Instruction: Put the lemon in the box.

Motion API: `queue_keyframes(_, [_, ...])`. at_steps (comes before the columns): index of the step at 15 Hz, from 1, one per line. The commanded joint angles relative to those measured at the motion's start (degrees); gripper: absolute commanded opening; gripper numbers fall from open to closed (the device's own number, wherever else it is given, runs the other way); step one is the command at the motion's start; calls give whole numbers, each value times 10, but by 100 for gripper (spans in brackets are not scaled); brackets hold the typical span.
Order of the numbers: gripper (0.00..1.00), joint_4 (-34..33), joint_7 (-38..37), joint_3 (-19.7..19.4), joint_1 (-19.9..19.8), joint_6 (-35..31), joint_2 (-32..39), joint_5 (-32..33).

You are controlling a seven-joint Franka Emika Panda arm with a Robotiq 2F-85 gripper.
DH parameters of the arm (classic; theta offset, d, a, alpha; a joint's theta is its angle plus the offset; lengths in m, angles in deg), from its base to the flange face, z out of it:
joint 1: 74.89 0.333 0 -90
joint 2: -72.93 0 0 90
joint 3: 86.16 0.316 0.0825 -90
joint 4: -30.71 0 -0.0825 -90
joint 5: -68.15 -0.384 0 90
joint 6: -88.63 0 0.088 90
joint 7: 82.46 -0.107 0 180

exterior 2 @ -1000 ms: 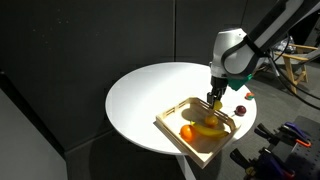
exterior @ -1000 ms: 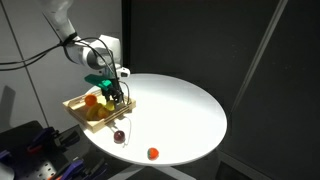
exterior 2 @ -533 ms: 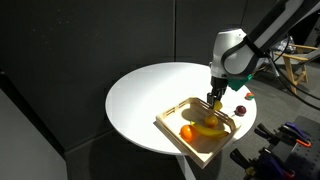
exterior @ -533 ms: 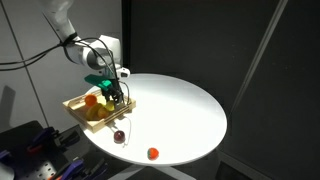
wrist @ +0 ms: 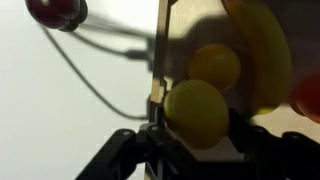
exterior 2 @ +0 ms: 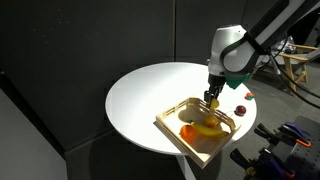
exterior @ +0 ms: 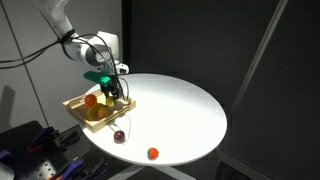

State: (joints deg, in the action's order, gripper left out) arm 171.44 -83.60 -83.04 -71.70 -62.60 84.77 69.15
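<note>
In the wrist view my gripper (wrist: 197, 128) is shut on the lemon (wrist: 197, 112), a pale yellow-green ball held between the dark fingers. It hangs just above the near wall of the tan wooden box (wrist: 162, 40). In both exterior views the gripper (exterior: 114, 95) (exterior 2: 210, 100) is low over the box (exterior: 75, 103) (exterior 2: 170, 125) at the table's edge, and the lemon shows between the fingers.
In the box lie a banana (wrist: 265, 50) (exterior 2: 207, 126), an orange (exterior: 91, 99) (exterior 2: 187, 131) and a small yellow round fruit (wrist: 215, 65). A dark red ball (exterior: 119, 136) (wrist: 57, 10) and an orange-red ball (exterior: 153, 153) lie on the round white table (exterior: 180, 105).
The gripper has risen slightly over the box, with the lemon still between its fingers. Nothing else has moved.
</note>
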Motion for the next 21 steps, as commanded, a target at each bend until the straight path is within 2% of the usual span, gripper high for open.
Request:
queue_keyframes(1, [36,-10,-4,7,9,15,-18,-1])
queue_keyframes(12, [36,-51,-95,-6,63,9,19,107])
queue_keyframes(21, [36,-70,-79,-7,57,-5,67,89])
